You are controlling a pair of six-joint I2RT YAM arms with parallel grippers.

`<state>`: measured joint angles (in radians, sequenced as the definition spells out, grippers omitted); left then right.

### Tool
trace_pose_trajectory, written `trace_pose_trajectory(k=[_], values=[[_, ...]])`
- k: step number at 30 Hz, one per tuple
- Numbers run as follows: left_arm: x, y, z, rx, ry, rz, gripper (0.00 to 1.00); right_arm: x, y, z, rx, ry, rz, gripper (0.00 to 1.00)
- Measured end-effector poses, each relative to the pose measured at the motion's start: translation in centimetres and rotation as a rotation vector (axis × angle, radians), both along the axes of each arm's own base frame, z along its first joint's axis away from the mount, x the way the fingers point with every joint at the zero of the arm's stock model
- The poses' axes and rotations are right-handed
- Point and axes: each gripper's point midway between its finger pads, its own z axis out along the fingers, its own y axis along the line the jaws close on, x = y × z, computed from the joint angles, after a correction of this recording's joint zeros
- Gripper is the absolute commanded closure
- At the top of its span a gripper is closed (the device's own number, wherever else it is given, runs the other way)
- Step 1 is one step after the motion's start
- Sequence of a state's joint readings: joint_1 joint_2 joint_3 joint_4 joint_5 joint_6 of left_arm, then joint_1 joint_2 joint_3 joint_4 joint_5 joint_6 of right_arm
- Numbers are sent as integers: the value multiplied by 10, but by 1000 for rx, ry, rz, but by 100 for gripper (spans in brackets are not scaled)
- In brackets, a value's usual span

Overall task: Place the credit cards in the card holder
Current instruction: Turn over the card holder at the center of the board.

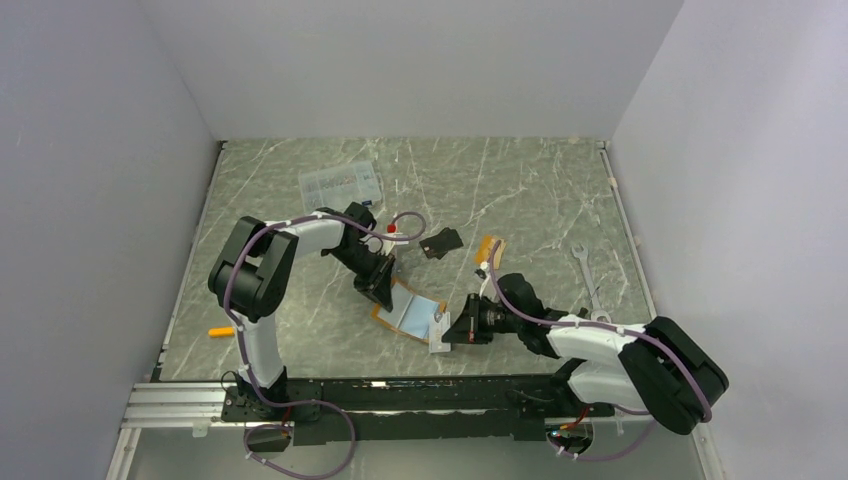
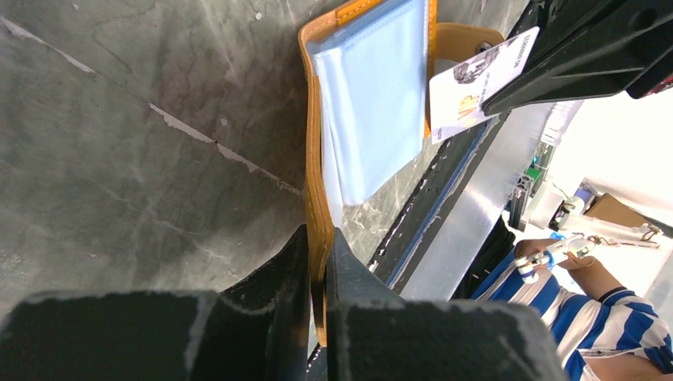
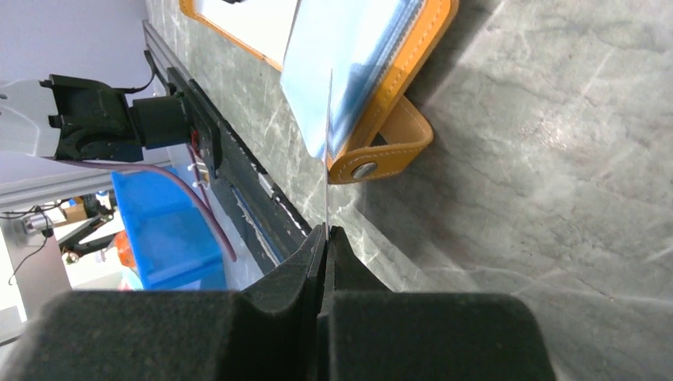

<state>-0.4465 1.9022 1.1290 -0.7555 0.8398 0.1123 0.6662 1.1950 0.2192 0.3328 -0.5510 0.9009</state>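
The card holder lies open in front of the arms, orange-edged with a pale blue inside. My left gripper is shut on its orange edge at the far left side. My right gripper is shut on a whitish credit card, held on edge at the holder's near right corner. In the right wrist view the card shows as a thin line reaching the blue pocket, beside the snap tab. A black card and an orange-tan card lie on the table beyond.
A clear plastic compartment box stands at the back left. A wrench lies at the right, and a small orange object at the left edge. The metal rail runs along the near edge.
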Motion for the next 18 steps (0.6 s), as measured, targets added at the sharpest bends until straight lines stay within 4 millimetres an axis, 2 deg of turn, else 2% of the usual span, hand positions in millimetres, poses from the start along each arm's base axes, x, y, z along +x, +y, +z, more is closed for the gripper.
trace_pose_trajectory(k=[7, 18], values=[[4, -1, 2, 2, -15, -5, 91, -8, -6, -6, -10, 18, -3, 100], [2, -2, 2, 2, -13, -13, 91, -9, -7, -10, -17, 32, -4, 100]])
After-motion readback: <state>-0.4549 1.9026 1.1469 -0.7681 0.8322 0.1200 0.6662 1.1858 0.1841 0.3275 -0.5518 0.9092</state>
